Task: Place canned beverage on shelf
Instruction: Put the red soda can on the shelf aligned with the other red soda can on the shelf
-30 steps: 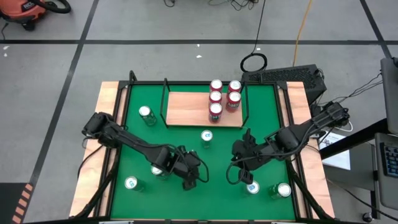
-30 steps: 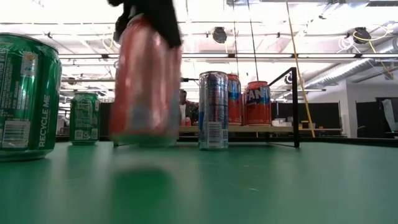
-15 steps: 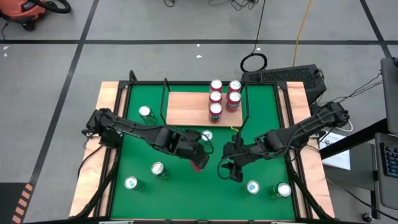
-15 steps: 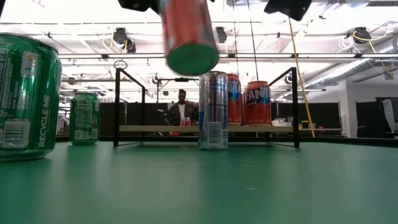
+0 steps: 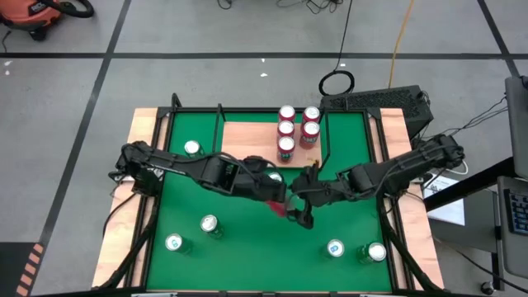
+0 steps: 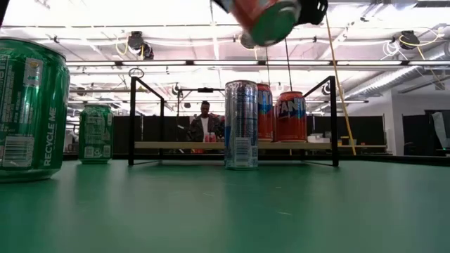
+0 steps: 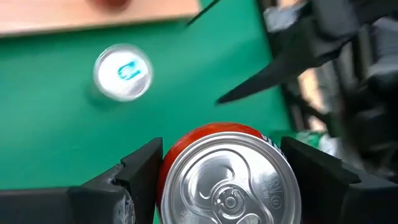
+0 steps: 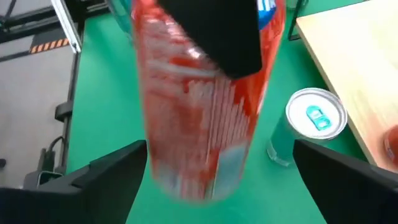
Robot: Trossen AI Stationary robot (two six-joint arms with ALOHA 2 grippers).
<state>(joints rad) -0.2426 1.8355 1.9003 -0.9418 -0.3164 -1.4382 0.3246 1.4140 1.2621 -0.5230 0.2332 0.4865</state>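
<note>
The red can is held in the air by the left hand, whose two fingers are closed on its sides. In the high view the red can is seen just below the centre of the frame, above the green surface, and it is tilted. In the low view it appears at the top centre, well above the surface.

The right hand is just beside the can, with its fingers spread wide on both sides of the can body and not touching it. It looks like a handover from the left hand to the right hand is in progress.

The shelf lies in the upper middle of the high view. Five red cans are standing on its right part, and the left part is bare. A silver can stands on the surface just below the shelf edge, close to the two hands. Green cans are standing in the lower left and lower right.

For a good handover, the right fingers should be closed around the middle of the can before the left hand is opened. The can should then be brought upright and carried over the black rail, with care that the silver can is not hit. It should be set down on the bare board, apart from the cans already there.
</note>
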